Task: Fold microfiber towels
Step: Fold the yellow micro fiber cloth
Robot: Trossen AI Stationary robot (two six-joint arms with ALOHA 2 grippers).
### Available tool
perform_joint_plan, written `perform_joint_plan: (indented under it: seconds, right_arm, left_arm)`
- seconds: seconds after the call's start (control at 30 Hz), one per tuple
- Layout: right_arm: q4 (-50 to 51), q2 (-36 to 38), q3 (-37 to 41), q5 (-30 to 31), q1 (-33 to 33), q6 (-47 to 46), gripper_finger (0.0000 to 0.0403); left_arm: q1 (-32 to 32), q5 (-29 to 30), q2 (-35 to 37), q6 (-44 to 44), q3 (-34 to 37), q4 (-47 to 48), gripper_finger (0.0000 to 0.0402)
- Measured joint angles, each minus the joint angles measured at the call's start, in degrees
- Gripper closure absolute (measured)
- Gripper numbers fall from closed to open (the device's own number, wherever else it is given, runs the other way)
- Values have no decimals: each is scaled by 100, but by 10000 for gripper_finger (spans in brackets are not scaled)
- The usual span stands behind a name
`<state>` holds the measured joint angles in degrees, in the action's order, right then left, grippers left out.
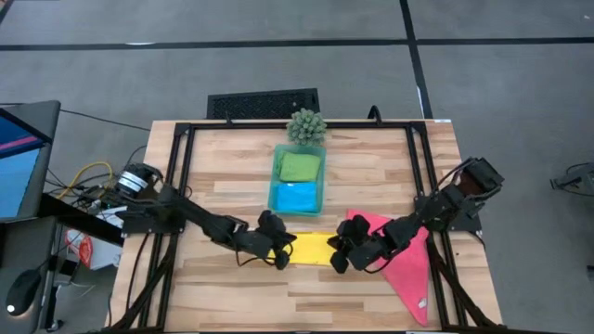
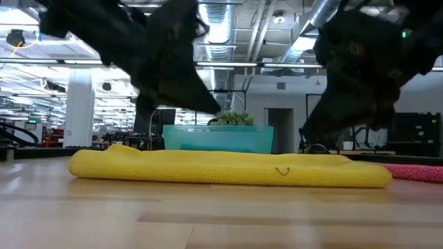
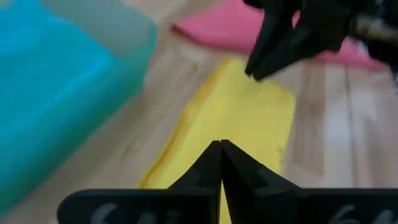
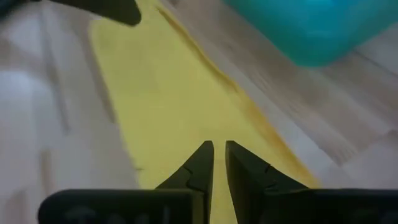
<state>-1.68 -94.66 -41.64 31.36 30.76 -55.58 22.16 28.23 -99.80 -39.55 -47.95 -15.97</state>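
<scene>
The yellow towel (image 1: 312,248) lies flat on the table as a long folded strip; it also shows in the low view (image 2: 228,169). My left gripper (image 1: 282,252) is shut and hangs just above the strip's left end (image 3: 242,118). My right gripper (image 1: 337,255) has its fingers nearly together above the strip's right end (image 4: 161,93). In the low view both grippers stand clear above the towel. The pink towel (image 1: 408,269) lies spread on the table to the right. The green towel (image 1: 300,165) and the blue towel (image 1: 297,196) lie folded in the teal tray (image 1: 276,181).
A small spiky green plant (image 1: 306,126) stands just behind the tray at the far edge. The tray stands close behind the yellow towel. Bare wood shows along the near edge (image 1: 278,297) and at the far left (image 1: 223,167).
</scene>
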Motion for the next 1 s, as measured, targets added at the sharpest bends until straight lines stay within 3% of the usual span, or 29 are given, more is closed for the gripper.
perform_joint_plan:
  seconds: [0.2, 0.4, 0.53, 0.63, 0.73, 1.0]
  right_arm:
    - [48, -362, 5, -54, -117, -191, 336]
    - [-87, -620, -4, -273, -128, -503, 336]
    - [24, -312, -1, -302, -62, -671, 336]
    - [453, 179, 2, -327, -14, -1322, 336]
    - [915, 576, 4, -558, -9, -2336, 334]
    - [1529, 808, -1, -914, 102, -2920, 279]
  left_arm:
    - [-246, -675, -558, 241, -117, -42, 401]
    - [-434, -903, -1004, 244, -109, -124, 401]
    - [-519, -868, -1080, 72, -120, -146, 401]
    - [-545, -870, -1062, 53, -120, -100, 401]
    - [-525, -850, -1069, -391, -116, -70, 401]
    - [131, -131, -1089, -2255, -13, 45, 401]
